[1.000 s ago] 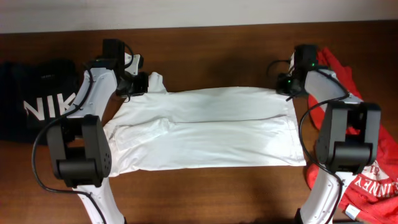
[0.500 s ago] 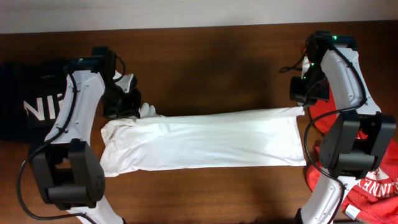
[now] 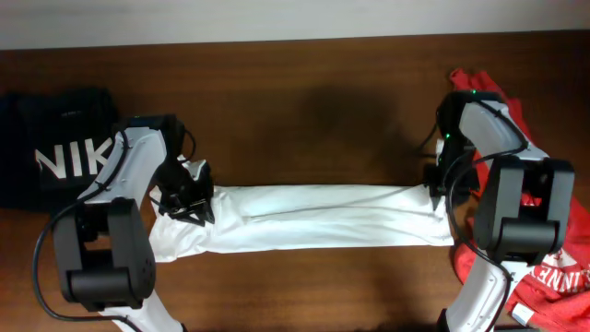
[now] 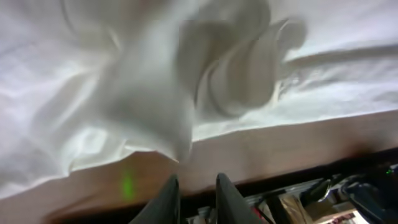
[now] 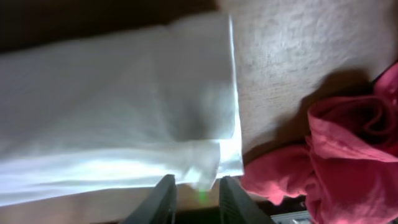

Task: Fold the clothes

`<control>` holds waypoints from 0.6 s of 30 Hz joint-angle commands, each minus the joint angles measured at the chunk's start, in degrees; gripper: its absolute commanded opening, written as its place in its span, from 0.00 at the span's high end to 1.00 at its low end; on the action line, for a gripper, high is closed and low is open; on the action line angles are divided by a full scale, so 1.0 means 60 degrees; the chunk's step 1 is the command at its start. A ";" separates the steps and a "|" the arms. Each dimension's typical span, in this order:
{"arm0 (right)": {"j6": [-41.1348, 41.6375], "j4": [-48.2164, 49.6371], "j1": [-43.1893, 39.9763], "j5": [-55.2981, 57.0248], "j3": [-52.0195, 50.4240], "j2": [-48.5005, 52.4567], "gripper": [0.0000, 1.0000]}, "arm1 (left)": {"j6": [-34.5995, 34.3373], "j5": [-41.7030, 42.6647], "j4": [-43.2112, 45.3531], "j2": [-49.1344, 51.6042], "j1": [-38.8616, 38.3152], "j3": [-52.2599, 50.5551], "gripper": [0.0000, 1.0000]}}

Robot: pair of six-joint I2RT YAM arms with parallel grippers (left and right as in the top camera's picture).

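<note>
The clothes, a white T-shirt [image 3: 313, 217], lie folded lengthwise into a narrow band across the table. My left gripper [image 3: 189, 198] hovers over the bunched left end with its sleeve. In the left wrist view the rumpled cloth [image 4: 143, 93] lies ahead of that gripper [image 4: 196, 182], whose jaws stand slightly apart with only table between them. My right gripper [image 3: 435, 180] is at the band's right end. In the right wrist view the shirt's corner [image 5: 205, 158] lies just past that gripper [image 5: 196, 182], which is open with bare table between its fingers.
A black shirt [image 3: 55, 157] with white letters lies at the far left. A red shirt [image 3: 553, 267] is heaped at the right, close beside the white band's end [image 5: 348, 143]. Brown table [image 3: 313, 111] stretches behind the band to the wall.
Both arms carried the shirt's far edge toward the front, folding it over into a narrower band. Both grippers, shut on the cloth before, have parted and let it drop.
</note>
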 commanded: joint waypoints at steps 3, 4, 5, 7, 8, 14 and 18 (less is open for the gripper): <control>0.0098 0.0117 -0.0062 0.0321 -0.0189 -0.0146 0.71 | 0.0135 -0.0098 -0.0368 -0.0397 0.0026 0.0288 0.80; 0.0091 0.0142 -0.0062 0.0076 -0.0189 -0.0146 0.71 | 0.0135 -0.0095 -0.0255 -0.0550 0.0022 0.0488 0.80; -0.0029 0.0182 -0.0058 -0.0273 -0.0193 -0.0146 0.71 | 0.0131 -0.0084 0.0011 -0.0736 0.0011 0.0688 0.80; -0.0200 0.0306 -0.0055 -0.0798 -0.0193 -0.0146 0.71 | 0.0127 -0.0047 0.0951 -0.0980 -0.0025 0.0750 0.70; -0.0200 0.0361 -0.0051 -0.0838 -0.0204 -0.0146 0.71 | 0.0127 -0.0011 0.1158 -0.0976 -0.0047 0.0739 0.67; -0.0200 0.0517 -0.0055 -0.0860 -0.0204 -0.0146 0.71 | 0.0124 -0.0335 0.2554 -0.0889 -0.0572 -0.0073 0.51; -0.0200 0.0557 -0.0055 -0.0860 -0.0204 -0.0146 0.71 | 0.0124 -0.0889 0.3268 -0.0885 -0.0630 -0.0619 0.37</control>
